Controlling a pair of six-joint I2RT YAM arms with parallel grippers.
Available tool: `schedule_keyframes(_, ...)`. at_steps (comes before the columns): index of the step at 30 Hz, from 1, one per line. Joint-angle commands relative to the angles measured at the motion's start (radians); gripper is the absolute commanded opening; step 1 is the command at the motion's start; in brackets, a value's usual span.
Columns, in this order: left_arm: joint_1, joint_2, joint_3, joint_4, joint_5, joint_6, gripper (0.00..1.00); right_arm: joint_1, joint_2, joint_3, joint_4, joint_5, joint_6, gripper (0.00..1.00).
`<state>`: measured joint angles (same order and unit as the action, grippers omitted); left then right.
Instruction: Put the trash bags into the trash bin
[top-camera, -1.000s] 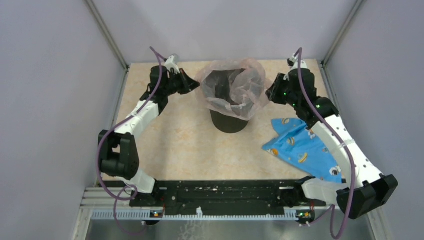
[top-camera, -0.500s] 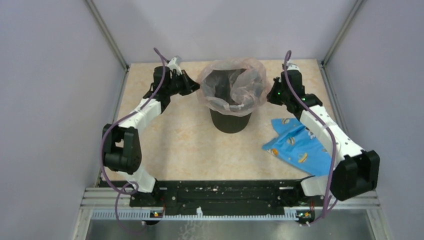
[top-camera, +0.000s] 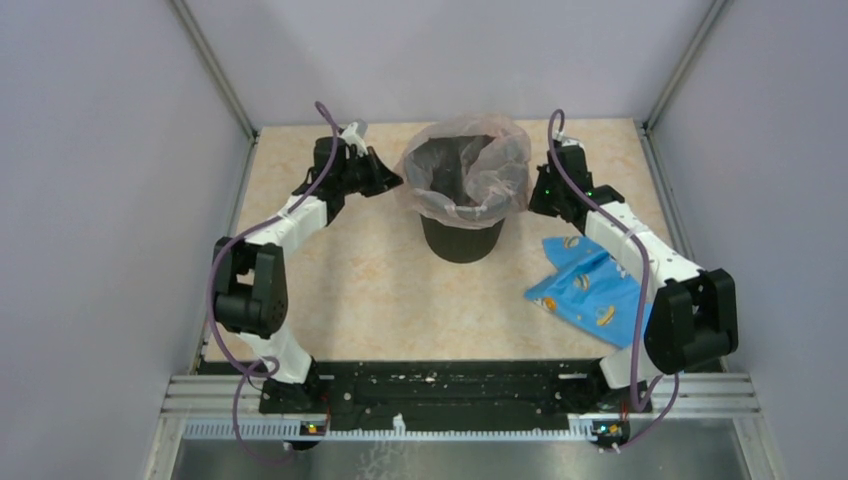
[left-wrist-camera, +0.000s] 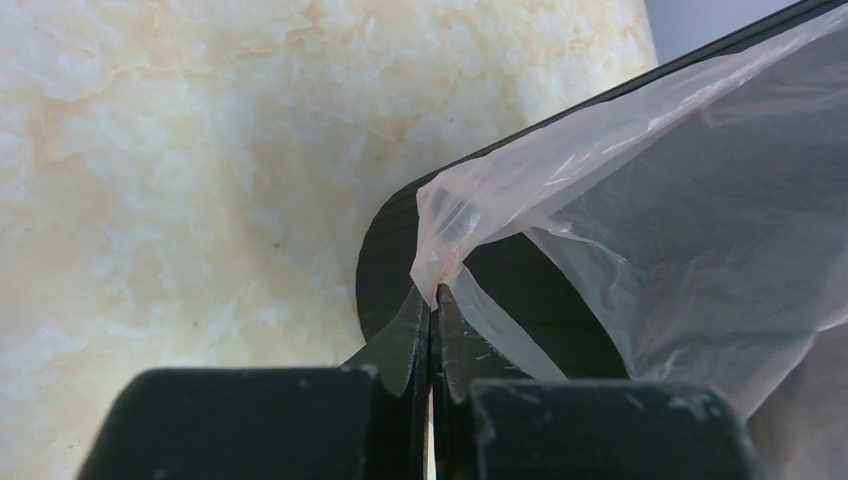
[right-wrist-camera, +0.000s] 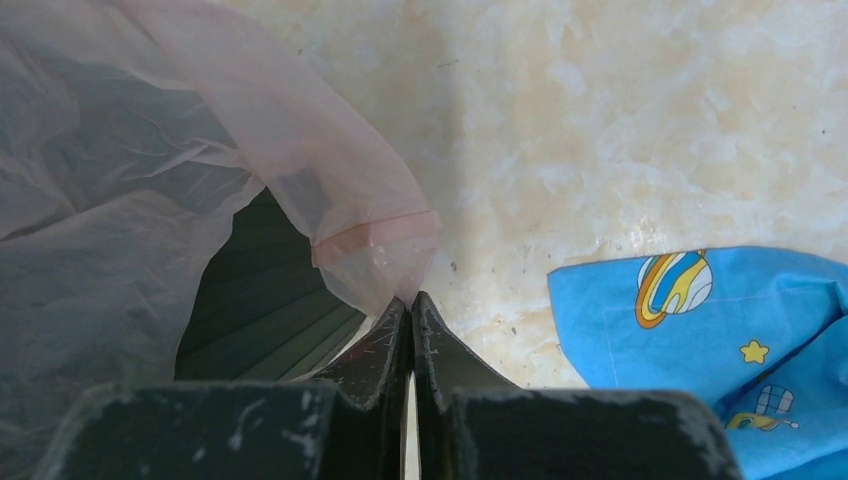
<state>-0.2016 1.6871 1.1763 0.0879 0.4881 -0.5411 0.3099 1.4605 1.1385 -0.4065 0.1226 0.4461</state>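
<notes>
The round black trash bin (top-camera: 460, 240) stands upright at the table's back middle. A translucent pale-pink trash bag (top-camera: 468, 170) is draped over its rim, with its film folded down the outside and hanging inside. My left gripper (top-camera: 392, 181) is shut on the bag's left edge (left-wrist-camera: 440, 262), beside the bin's left wall (left-wrist-camera: 385, 262). My right gripper (top-camera: 534, 192) is shut on the bag's right edge (right-wrist-camera: 378, 262), beside the bin's right wall (right-wrist-camera: 262, 300).
A blue cloth with cartoon prints (top-camera: 600, 290) lies on the table to the right of the bin, also in the right wrist view (right-wrist-camera: 720, 320). Side walls and frame posts enclose the table.
Both grippers have come down beside the bin while holding the bag's edges. The bag's mouth has been pulled lower over the rim. Both arms have folded in closer.
</notes>
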Motion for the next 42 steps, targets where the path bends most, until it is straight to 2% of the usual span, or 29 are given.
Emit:
schedule_keyframes(1, 0.004, 0.018, 0.016, 0.000, -0.017, 0.035, 0.00, -0.015, 0.009, 0.024, -0.001, 0.030, -0.022, 0.00)
schedule_keyframes(2, 0.004, 0.018, 0.022, -0.003, -0.012, 0.038, 0.00, -0.014, 0.007, 0.031, -0.011, 0.028, -0.023, 0.00)
schedule_keyframes(7, 0.004, 0.036, 0.087, -0.023, -0.007, 0.042, 0.00, -0.015, -0.071, 0.055, -0.038, 0.029, -0.029, 0.46)
schedule_keyframes(9, 0.004, 0.052, 0.116, -0.031, 0.003, 0.041, 0.00, -0.015, -0.099, 0.080, -0.071, 0.056, -0.040, 0.57)
schedule_keyframes(13, 0.001, 0.076, 0.154, -0.030, 0.018, 0.038, 0.00, -0.015, -0.159, 0.122, -0.133, 0.114, -0.065, 0.66)
schedule_keyframes(21, -0.018, 0.188, 0.318, -0.081, 0.035, 0.064, 0.00, -0.014, -0.233, 0.218, -0.116, 0.067, -0.160, 0.73)
schedule_keyframes(25, -0.031, 0.264, 0.434, -0.113, 0.051, 0.076, 0.00, -0.014, -0.193, 0.289, -0.067, 0.029, -0.186, 0.78)
schedule_keyframes(30, -0.062, 0.370, 0.598, -0.128, 0.083, 0.074, 0.00, -0.015, -0.110, 0.421, -0.087, -0.020, -0.134, 0.78)
schedule_keyframes(34, -0.106, 0.440, 0.710, -0.148, 0.089, 0.097, 0.07, -0.036, -0.064, 0.482, -0.103, -0.078, -0.104, 0.80)
schedule_keyframes(39, -0.129, 0.476, 0.768, -0.161, 0.081, 0.106, 0.11, -0.078, -0.048, 0.460, -0.086, -0.170, -0.060, 0.80)
schedule_keyframes(42, -0.137, 0.485, 0.783, -0.158, 0.079, 0.111, 0.12, -0.160, -0.059, 0.393, -0.031, -0.299, 0.017, 0.78)
